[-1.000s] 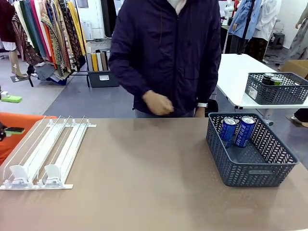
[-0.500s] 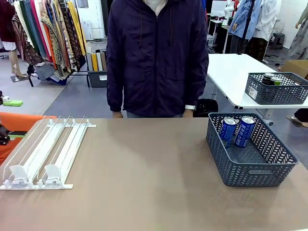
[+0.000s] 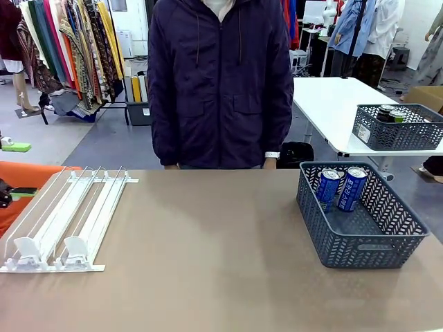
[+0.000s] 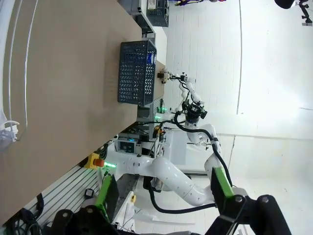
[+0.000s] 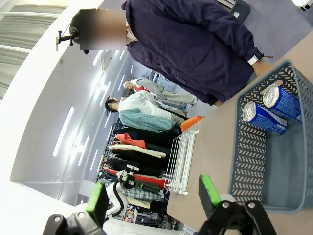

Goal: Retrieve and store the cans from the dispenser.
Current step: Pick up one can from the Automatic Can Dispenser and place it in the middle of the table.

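We see a brown table in a room with clothing racks behind. At left lies the white dispenser, its lanes holding nothing. A person in a dark jacket stands at the far edge. At right, two blue cans stand inside a grey basket. Our left gripper and right gripper both hang spread apart, grasping nothing.

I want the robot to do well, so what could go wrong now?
The dispenser holds no cans, so reaching there might grab nothing. The two blue cans stand upright at the far end of the basket; another can dropped in might knock them over.
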You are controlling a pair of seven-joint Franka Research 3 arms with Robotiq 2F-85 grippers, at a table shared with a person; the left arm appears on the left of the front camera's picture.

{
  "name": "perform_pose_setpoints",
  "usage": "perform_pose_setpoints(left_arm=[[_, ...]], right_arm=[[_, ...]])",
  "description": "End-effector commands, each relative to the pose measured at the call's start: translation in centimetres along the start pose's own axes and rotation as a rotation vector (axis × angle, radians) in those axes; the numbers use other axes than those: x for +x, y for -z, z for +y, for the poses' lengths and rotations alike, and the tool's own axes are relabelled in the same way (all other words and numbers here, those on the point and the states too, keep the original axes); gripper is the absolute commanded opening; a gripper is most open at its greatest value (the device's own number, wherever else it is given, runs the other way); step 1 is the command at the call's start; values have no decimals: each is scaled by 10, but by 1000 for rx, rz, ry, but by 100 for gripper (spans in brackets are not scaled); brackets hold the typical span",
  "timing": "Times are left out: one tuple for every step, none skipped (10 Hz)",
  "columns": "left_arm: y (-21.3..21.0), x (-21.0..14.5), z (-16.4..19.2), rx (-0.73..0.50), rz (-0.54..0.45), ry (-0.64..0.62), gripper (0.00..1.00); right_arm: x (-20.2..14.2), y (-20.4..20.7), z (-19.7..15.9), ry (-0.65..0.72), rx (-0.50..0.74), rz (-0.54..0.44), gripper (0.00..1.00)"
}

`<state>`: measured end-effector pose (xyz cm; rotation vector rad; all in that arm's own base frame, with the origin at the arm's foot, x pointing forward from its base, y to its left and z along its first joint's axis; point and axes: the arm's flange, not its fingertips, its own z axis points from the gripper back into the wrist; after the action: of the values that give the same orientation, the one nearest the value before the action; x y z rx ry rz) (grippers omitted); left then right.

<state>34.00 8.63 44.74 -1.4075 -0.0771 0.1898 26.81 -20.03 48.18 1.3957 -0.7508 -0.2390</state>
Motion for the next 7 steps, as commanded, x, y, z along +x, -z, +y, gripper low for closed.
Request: perform_pose_setpoints(left_arm=[[0,-2,-1,-9,3,12,100],[0,-2,-1,-9,3,12,100],[0,-2,-1,-9,3,12,100],[0,-2,-1,-9,3,12,100],[0,-2,-1,-9,3,12,100],[0,-2,-1,-9,3,12,100],[0,-2,-1,-9,3,12,100]], right_arm=[[3,2,4,-4,24,-20,100],[3,2,4,-4,24,-20,100],[3,2,4,-4,24,-20,100],[3,2,4,-4,24,-20,100],[3,2,4,-4,24,-20,100],[3,2,4,-4,24,-20,100],[3,2,4,-4,24,-20,100]])
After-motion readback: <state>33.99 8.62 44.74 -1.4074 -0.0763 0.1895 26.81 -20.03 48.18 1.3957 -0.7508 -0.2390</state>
